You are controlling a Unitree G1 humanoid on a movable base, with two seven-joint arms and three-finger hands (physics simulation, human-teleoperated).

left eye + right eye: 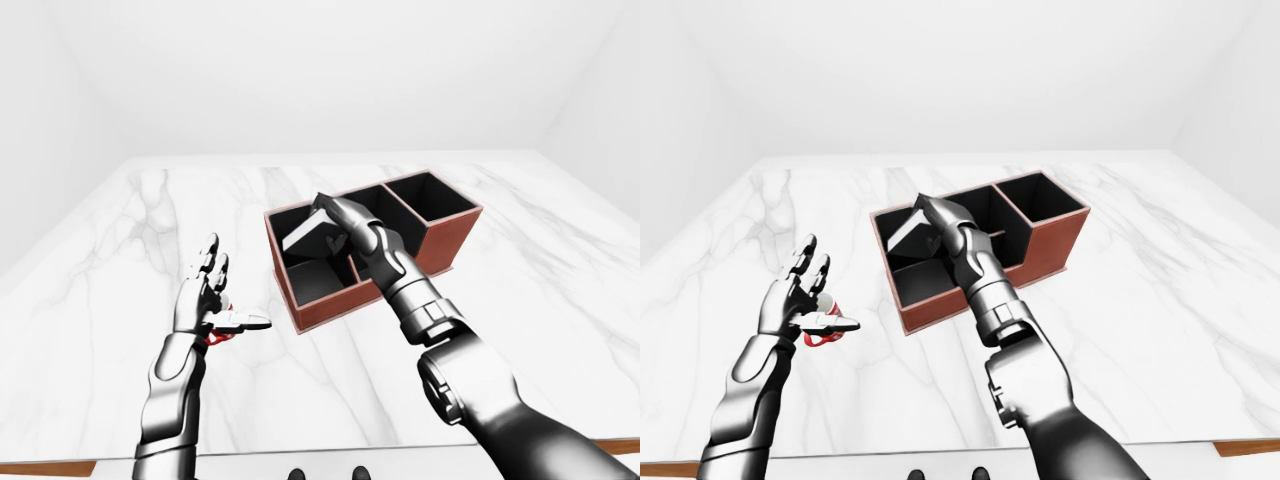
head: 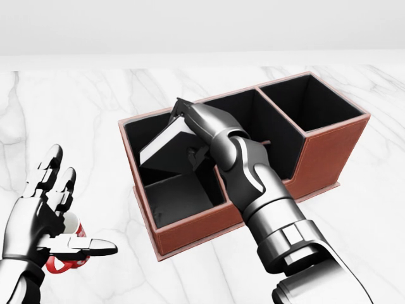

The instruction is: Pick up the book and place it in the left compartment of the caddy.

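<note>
Book [image 2: 166, 147]: in the head view it tilts, pages showing, low end down in the caddy's [image 2: 329, 142] left compartment.
Right robot hand [image 2: 193, 130]: my fingers are closed round the book's upper end, over that compartment.
Left robot hand [image 2: 47, 209]: fingers spread, holding nothing, above the marble worktop [image 2: 76, 120]; a small red thing [image 2: 66, 259] shows under it.
Left-eye view: my left robot hand hangs well apart from the caddy, to its left.

The book [image 2: 163, 144] tilts inside the caddy's [image 2: 209, 223] left compartment, a mug [image 2: 66, 253] well left on the table [image 2: 354, 253].
</note>
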